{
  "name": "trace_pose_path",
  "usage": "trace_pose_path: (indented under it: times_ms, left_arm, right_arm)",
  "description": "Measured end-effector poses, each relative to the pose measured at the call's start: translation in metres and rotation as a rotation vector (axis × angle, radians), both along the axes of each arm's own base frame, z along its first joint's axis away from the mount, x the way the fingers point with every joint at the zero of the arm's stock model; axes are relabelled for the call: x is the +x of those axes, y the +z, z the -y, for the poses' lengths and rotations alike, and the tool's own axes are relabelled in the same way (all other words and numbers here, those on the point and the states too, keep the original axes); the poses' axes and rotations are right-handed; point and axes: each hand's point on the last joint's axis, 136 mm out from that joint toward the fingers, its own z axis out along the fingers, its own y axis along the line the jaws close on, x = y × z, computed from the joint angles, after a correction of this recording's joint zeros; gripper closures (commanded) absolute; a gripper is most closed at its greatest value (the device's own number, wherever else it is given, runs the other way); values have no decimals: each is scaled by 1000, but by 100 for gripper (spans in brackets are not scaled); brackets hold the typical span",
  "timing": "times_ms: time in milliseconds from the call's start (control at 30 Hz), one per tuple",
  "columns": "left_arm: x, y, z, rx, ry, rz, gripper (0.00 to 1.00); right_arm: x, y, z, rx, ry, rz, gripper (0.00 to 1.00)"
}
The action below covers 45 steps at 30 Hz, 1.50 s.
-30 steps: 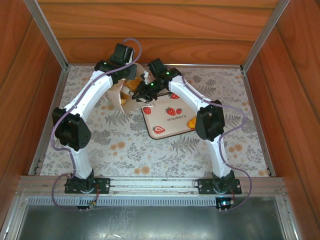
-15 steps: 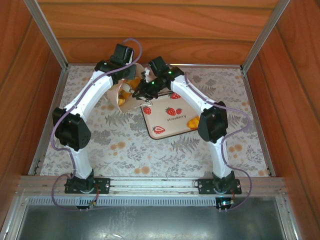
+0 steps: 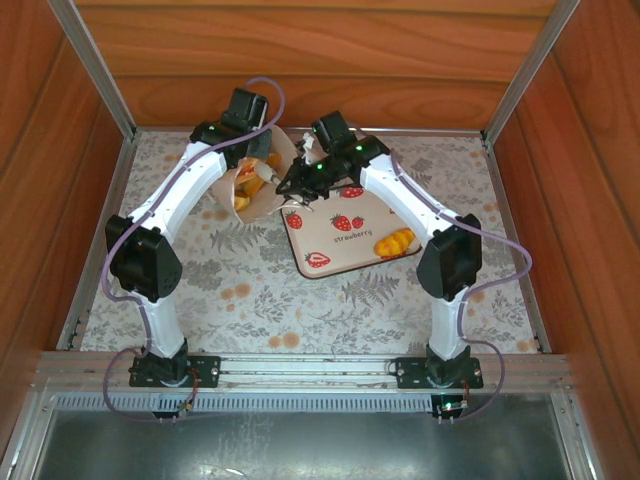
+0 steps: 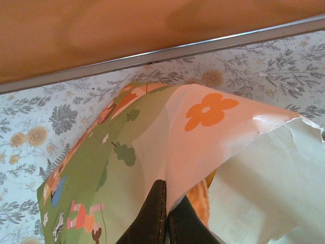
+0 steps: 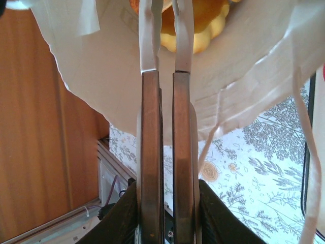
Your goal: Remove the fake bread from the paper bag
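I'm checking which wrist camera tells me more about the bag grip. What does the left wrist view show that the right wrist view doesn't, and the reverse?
Left wrist: the left gripper, jaws shut on the edge of the paper bag, the bag's green, orange-flowered print, and the metal rail under the wooden wall. Right wrist: the right gripper, jaws nearly together at a yellow-orange bread in the bag's mouth, grip unclear, plus a white cord handle. Both: white bag paper, some bread, the floral tablecloth.
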Motion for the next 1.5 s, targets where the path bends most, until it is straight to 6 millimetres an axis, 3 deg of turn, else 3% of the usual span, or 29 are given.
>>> trace_pose_path:
  times_ms: [800, 1033, 1300, 1500]
  left_arm:
    - [2, 3, -11, 58, 29, 22, 100]
    - [4, 4, -17, 80, 51, 30, 100]
    - [5, 4, -22, 86, 59, 31, 100]
    - [6, 5, -23, 92, 59, 32, 100]
  right_arm:
    - [-43, 35, 51, -26, -61, 90, 93]
    - [-60, 57, 69, -16, -81, 142, 93]
    - [-71, 94, 103, 3, -157, 248, 92]
    - [-73, 111, 147, -4, -271, 303, 91]
